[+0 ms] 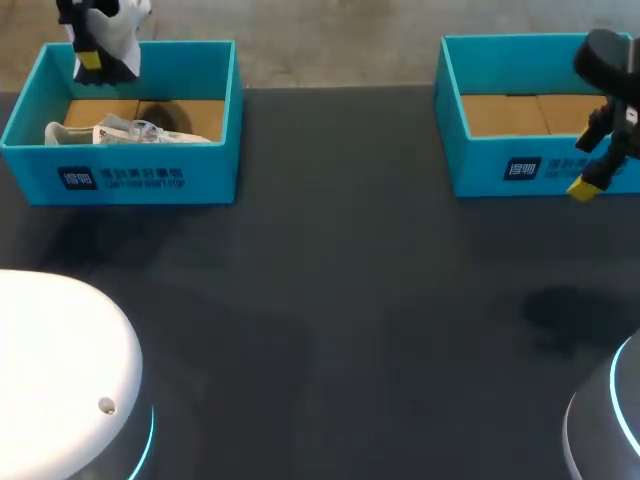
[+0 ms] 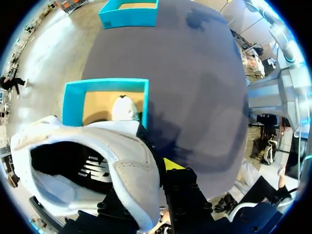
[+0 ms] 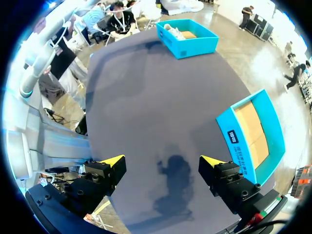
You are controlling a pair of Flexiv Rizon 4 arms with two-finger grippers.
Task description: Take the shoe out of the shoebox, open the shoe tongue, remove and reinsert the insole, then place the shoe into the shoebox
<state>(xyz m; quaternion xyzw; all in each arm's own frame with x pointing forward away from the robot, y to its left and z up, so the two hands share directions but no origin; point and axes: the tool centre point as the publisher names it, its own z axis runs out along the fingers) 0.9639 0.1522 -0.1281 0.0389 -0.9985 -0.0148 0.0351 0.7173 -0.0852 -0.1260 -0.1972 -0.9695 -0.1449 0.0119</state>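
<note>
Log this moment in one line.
left gripper: shut on white shoe, above left shoebox | right gripper: open, empty, beside right shoebox | other shoe: in left shoebox

Heads up, there's little here you can really read. The left shoebox (image 1: pixel 205 175) has a dark logo patch (image 1: pixel 77 179) and white lettering (image 1: pixel 140 179) on its front wall. The right shoebox (image 1: pixel 480 165) carries a similar patch, and the shoe (image 2: pixel 131 165) has a white logo (image 2: pixel 95 168) inside.

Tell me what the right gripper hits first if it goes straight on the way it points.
Most likely the bare table, straight ahead of the open right gripper. The blue box sits off to one side, apparently outside that line.
</note>
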